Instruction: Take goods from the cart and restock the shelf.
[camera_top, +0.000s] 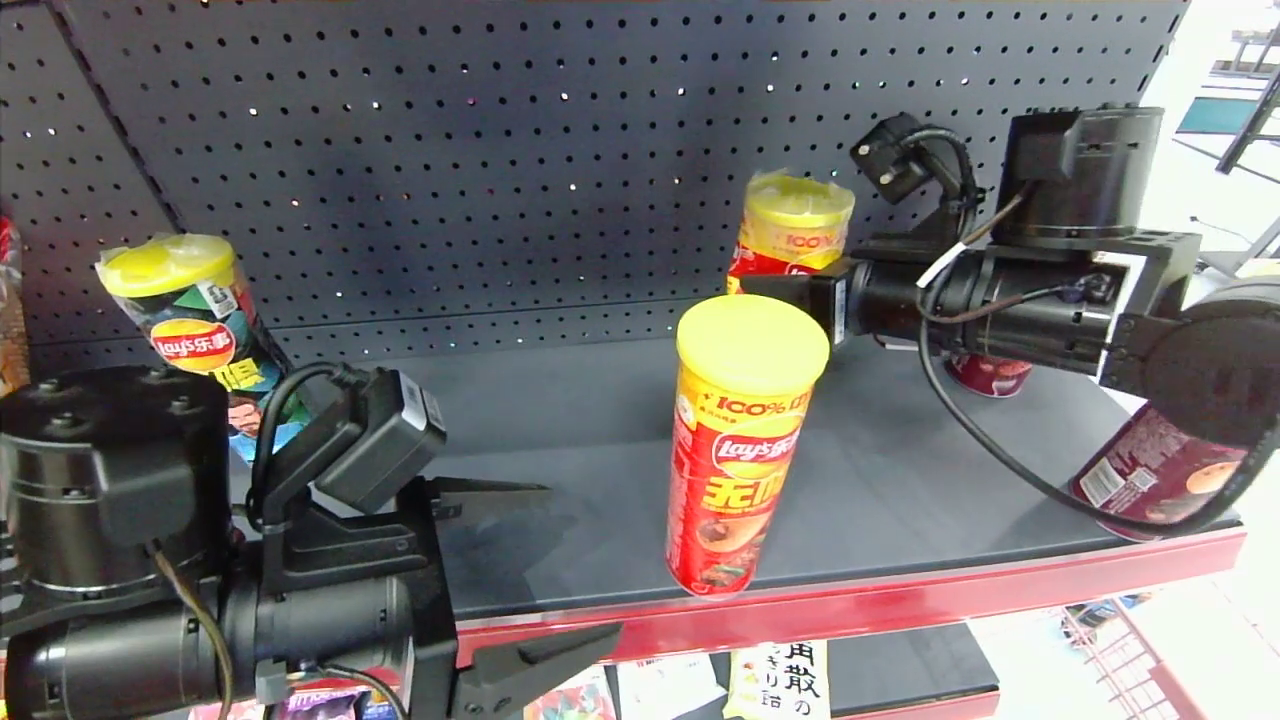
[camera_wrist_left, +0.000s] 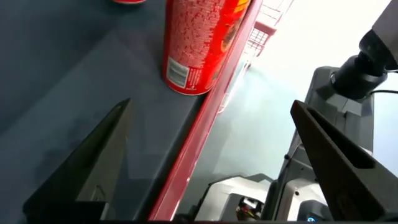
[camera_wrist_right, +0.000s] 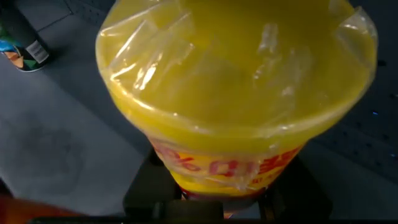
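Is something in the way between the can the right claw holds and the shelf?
Nothing visible does. The held can is in the right gripper at the back of the shelf. The tall red can stands nearer the front edge, and a dark red can sits aside under the arm. The spot beneath is hidden.

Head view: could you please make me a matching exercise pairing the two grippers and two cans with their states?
Things:
1 left gripper
2 right gripper
3 blue can
4 free red can

States:
A leaning at the left of the shelf
B open, empty
C standing near the front edge
D shut on the wrapped red can

Pairs: 1-B, 2-D, 3-A, 4-C
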